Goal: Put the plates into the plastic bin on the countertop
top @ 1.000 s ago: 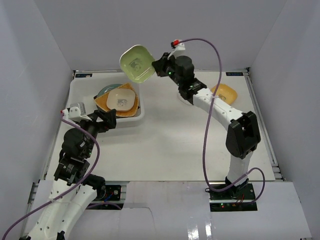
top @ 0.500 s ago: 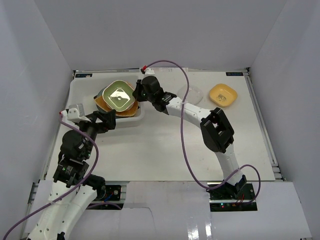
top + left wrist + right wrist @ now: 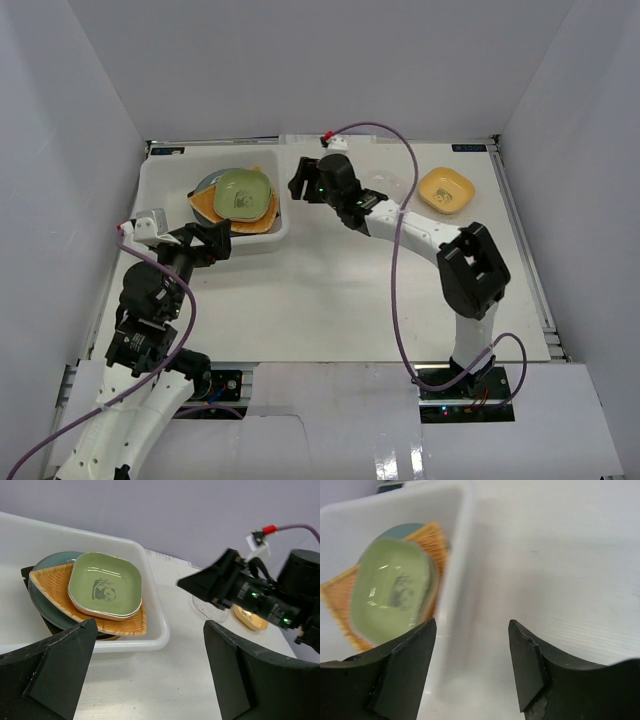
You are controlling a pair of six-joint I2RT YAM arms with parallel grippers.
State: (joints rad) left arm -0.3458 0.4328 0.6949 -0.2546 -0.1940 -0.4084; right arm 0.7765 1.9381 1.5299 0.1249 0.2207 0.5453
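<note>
With the right claw [image 3: 298,186] spread apart, empty, just right of the rim of the plastic bin [image 3: 165,192], could clip that wall when swinging off toward the clear plate [image 3: 386,183] and yellow plate [image 3: 446,189] at upper right of the worktop [image 3: 330,290]. Could equally jolt the stack from below with the left claw [image 3: 217,241], likewise agape and holding nothing. As for the green plate [image 3: 243,190]: lies flat, hollow up, atop the tan fan-shaped plate [image 3: 204,204] and blue-grey plate [image 3: 211,180] inside the bin at upper left, nearly square, so no true long axis.
</note>
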